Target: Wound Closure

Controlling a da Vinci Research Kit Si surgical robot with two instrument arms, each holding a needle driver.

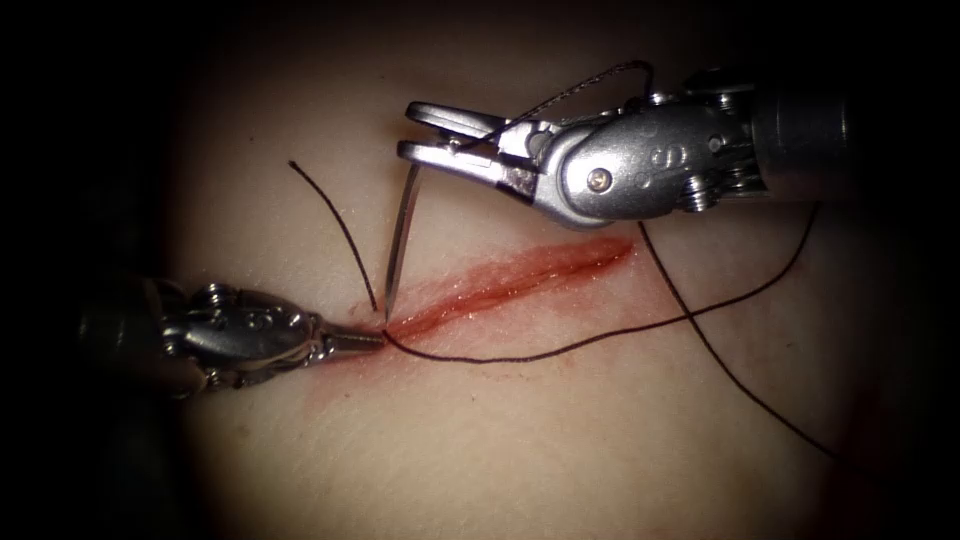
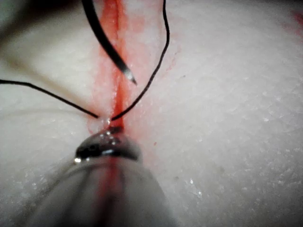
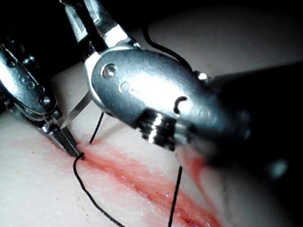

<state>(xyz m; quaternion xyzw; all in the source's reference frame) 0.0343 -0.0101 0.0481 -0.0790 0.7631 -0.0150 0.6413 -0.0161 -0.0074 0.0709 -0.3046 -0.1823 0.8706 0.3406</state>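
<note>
- Two tools over the tissue (image 1: 560, 420); no containers as such, closest thing is the cut (image 1: 510, 280) itself, a red slit w/ red fluid (image 1: 470, 297) along it and smeared past its left end.
- Right tool (image 1: 425, 130): comes in from the right, above the cut. Jaws nearly together, a narrow gap at the tips, clenched on the needle (image 1: 400, 240) at its back end.
- Needle hangs down from those jaws, slightly curved, tip pointing at the cut's left end. Left wrist view shows the tip (image 2: 131, 79) clear of the surface, just beside the red line, so needle is not in the tissue.
- Left tool (image 1: 375, 338): comes in from the left, low. Jaws pinched to a fine point, tips right at the cut's left end where the thread (image 1: 560, 350) comes out. Whether they're grasping thread or tissue edge, can't tell; right wrist view shows thread touching the tips (image 3: 75, 152).
- Thread: long strand runs right from that spot, below the cut, crossing another strand at the right. Short free end (image 1: 335, 225) rises up-left of the cut's left end.
- More thread loops over the right tool's jaws and wrist.
</note>
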